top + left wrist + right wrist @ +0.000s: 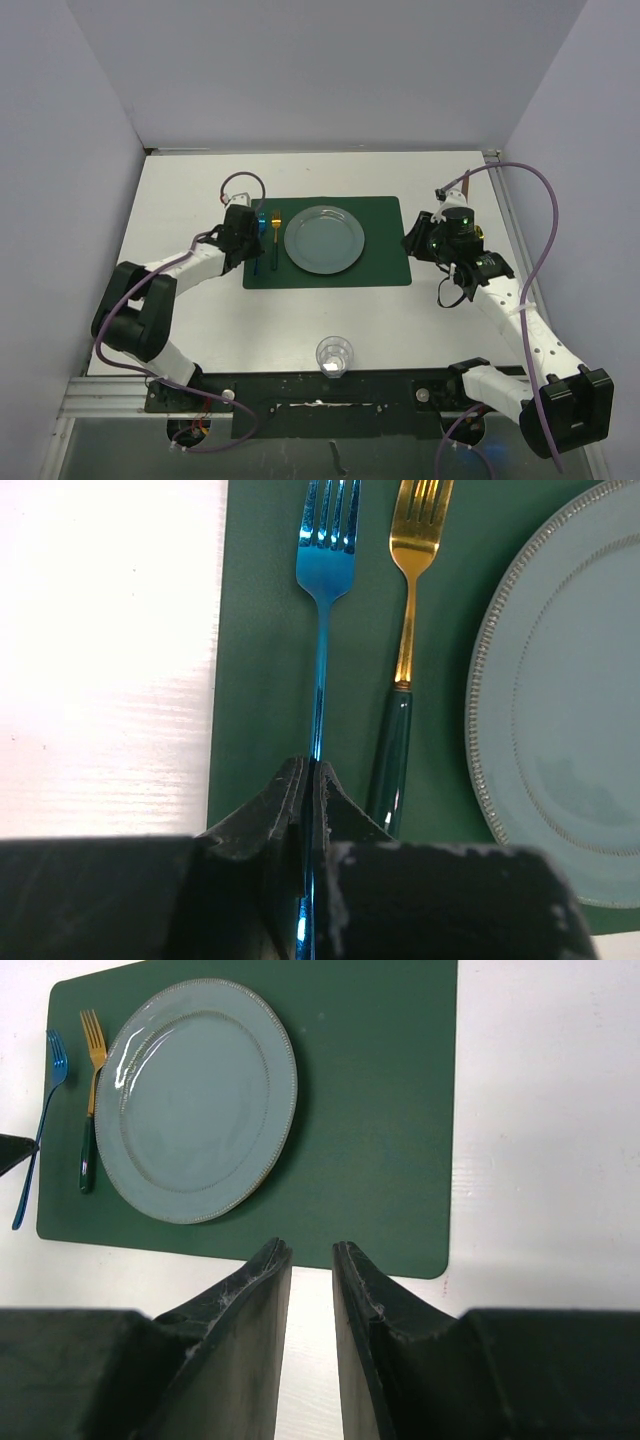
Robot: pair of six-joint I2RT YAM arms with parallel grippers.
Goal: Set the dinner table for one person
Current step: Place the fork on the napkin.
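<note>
Left of the plate [560, 700], the left gripper [308, 780] pinches the blue fork [322, 630] by its thin, probably slippery handle; the right gripper [310, 1260] is narrowly open, empty.

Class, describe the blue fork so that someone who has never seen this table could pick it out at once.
On the white table lies a dark green placemat with a pale plate. Left of the plate lie two forks. The blue fork is the outer one, blue throughout; the gold fork has a dark green handle.
</note>
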